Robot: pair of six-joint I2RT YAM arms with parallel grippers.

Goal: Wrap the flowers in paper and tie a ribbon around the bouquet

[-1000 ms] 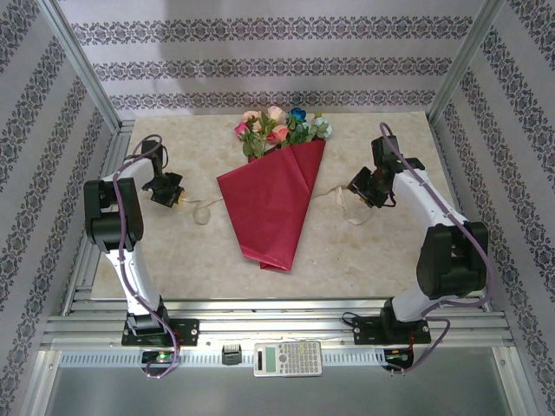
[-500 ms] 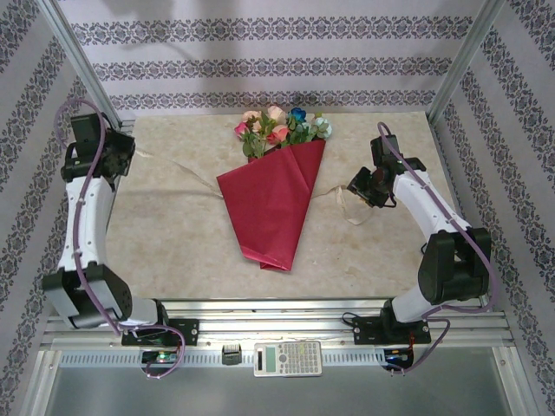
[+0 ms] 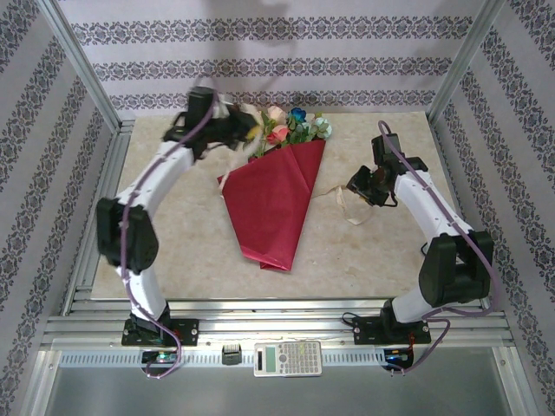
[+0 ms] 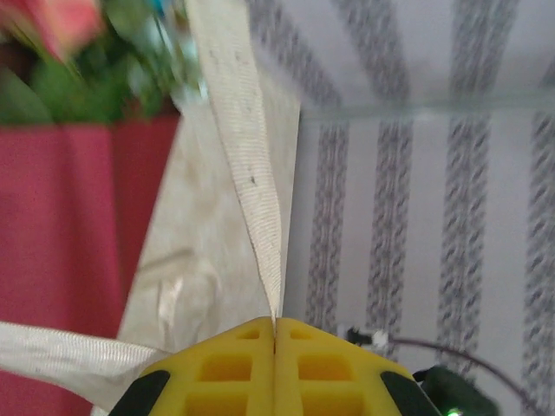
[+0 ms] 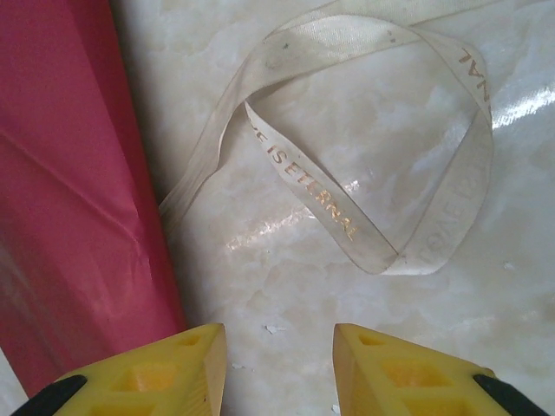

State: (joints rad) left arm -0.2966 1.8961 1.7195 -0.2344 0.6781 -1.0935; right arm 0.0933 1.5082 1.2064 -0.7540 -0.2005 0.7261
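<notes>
The bouquet lies mid-table, a red paper [image 3: 276, 204] cone with pink, peach and blue flowers [image 3: 288, 127] at its far wide end. My left gripper [image 3: 236, 128] is up by the flower heads, blurred. In the left wrist view its yellow fingers [image 4: 274, 325] are shut on the cream ribbon [image 4: 251, 173], which hangs in a loose curve to the paper [image 4: 61, 217]. My right gripper [image 3: 364, 186] hovers right of the cone, open [image 5: 279, 347] over bare table. A slack loop of ribbon [image 5: 303, 186] with gold lettering lies just beyond its fingers, beside the paper [image 5: 69, 173].
Patterned walls and metal frame posts [image 3: 82, 65] close in the marble table [image 3: 173, 243] on three sides. A calculator [image 3: 288, 357] sits on the front rail between the arm bases. More ribbon [image 3: 329, 196] trails on the table right of the cone.
My left arm has swung from the table's left side to the back left corner, then right to the flower heads, carrying the ribbon. The right arm and the bouquet have stayed put.
</notes>
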